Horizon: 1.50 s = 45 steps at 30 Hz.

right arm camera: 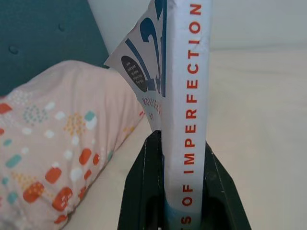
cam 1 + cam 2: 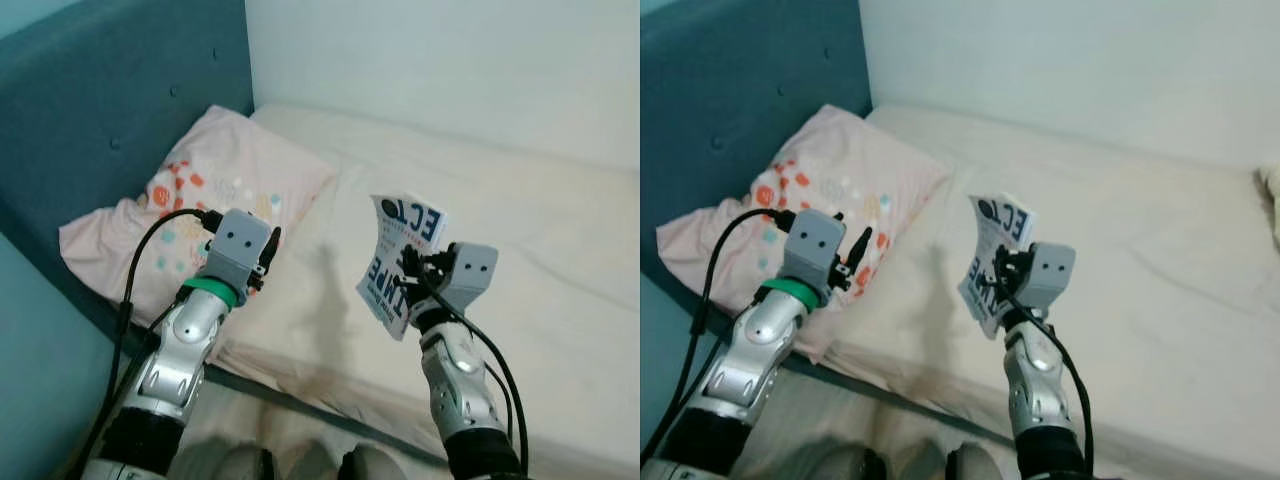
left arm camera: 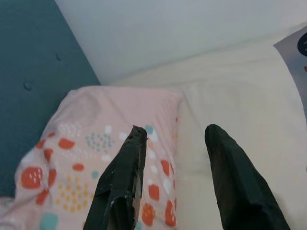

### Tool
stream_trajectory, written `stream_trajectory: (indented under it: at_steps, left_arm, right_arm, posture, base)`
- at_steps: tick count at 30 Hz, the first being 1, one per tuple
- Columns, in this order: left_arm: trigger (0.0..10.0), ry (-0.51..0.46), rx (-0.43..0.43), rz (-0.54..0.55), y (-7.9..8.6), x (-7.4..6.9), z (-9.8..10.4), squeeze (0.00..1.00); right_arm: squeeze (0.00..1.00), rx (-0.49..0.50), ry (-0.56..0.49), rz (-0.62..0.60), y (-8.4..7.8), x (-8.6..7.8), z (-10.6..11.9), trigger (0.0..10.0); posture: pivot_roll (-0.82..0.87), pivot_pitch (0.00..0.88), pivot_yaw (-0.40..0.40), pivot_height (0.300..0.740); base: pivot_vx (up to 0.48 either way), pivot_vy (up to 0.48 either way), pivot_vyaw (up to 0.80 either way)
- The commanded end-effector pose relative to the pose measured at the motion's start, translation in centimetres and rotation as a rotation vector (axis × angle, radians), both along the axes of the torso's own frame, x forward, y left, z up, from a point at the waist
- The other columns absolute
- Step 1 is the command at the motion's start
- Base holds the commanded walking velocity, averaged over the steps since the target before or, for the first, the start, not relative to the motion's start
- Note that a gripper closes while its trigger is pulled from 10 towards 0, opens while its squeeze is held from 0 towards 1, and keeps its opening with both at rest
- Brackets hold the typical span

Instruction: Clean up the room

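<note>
- We look down at a bed (image 2: 560, 250) with a cream sheet, set against a white wall (image 2: 450, 60) and a teal padded headboard (image 2: 110, 100).
- A pink pillow (image 2: 215, 190) with red, teal and yellow spots lies at the head of the bed, leaning on the headboard.
- Our right gripper (image 1: 184, 158) is raised above the sheet, and its two black fingers are clamped on a book (image 2: 400, 262).
- The book is a white paperback, held upright by its lower end, spine toward the wrist camera. The spine reads "OF IMPERFECTION" in red letters.
- Its front cover, with large dark blue lettering, curls away toward the pillow side.
- The book is in the air, not touching the bed.
- Our left gripper (image 3: 172, 139) hovers over the pillow's inner edge, with its fingers spread apart and nothing between them.
- A black cable (image 2: 140, 270) loops from the left wrist down along the silver arm.
</note>
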<state>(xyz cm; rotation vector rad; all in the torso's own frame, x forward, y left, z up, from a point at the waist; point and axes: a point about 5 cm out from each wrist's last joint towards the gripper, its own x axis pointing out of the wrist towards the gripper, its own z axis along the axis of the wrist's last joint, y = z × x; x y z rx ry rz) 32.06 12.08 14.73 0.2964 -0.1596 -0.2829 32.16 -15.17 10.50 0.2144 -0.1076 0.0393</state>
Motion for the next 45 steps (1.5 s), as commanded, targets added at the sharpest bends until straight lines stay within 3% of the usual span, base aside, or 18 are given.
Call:
stream_trajectory:
  at_steps: [1, 7, 13, 15, 24, 34, 38, 41, 45]
  left_arm:
    - [10.0, 0.032, 0.001, 0.009, 0.3, -0.2, -0.7, 0.0]
    - [10.0, 0.035, 0.004, 0.01, 0.4, -0.3, -0.7, 0.0]
    - [10.0, 0.039, 0.008, 0.012, 0.5, -0.5, -0.7, 0.0]
    - [10.0, 0.042, 0.012, 0.011, 0.5, -0.6, -0.7, 0.0]
    - [10.0, 0.048, 0.02, 0.016, 1.0, -1.3, -0.6, 0.0]
    - [10.0, 0.034, -0.005, 0.022, 1.3, -1.8, 0.5, 0.0]
    - [10.0, -0.002, -0.019, 0.024, 1.5, -1.9, 1.8, 0.0]
    - [10.0, -0.045, -0.057, 0.026, 1.7, -2.4, 3.6, 0.0]
    - [10.0, -0.057, -0.077, 0.032, 1.9, -2.9, 4.4, 0.0]
  right_arm:
    - [0.0, 0.014, -0.003, -0.003, 0.0, 0.0, -0.1, 10.0]
    - [0.0, 0.03, -0.003, 0.001, 0.1, 0.2, 0.0, 10.0]
    - [0.0, 0.129, 0.003, 0.042, 0.7, 0.8, 0.4, 10.0]
    - [0.0, 0.299, 0.003, 0.134, 1.7, 1.3, 0.9, 10.0]
    - [0.0, 0.561, -0.062, 0.309, 2.7, 2.2, 3.0, 10.0]
    - [0.0, 0.612, -0.001, 0.408, 3.4, 2.8, 2.5, 10.0]
    - [0.0, 0.635, 0.025, 0.504, 3.4, 3.4, 2.6, 10.0]
    - [0.0, 0.597, 0.083, 0.645, 3.7, 4.4, 3.2, 10.0]
    - [0.0, 0.595, 0.104, 0.712, 3.9, 4.8, 3.8, 10.0]
  posture:
    - [0.0, 0.054, 0.078, 0.615]
    - [0.01, 0.06, 0.081, 0.59]
    - [0.02, 0.07, 0.089, 0.586]
    - [0.02, 0.079, 0.091, 0.586]
    - [0.05, 0.115, 0.095, 0.586]
    - [0.08, 0.146, 0.085, 0.586]
    - [0.11, 0.151, 0.063, 0.586]
    - [0.14, 0.173, 0.036, 0.586]
    - [0.17, 0.194, 0.026, 0.586]
  base:
    - [0.0, 0.0, 0.0]
    - [0.0, 0.0, 0.0]
    - [0.0, 0.0, 0.0]
    - [0.0, 0.0, 0.0]
    - [0.0, 0.0, 0.0]
    - [0.0, 0.0, 0.0]
    - [0.0, 0.0, 0.0]
    - [0.0, 0.0, 0.0]
    - [0.0, 0.0, 0.0]
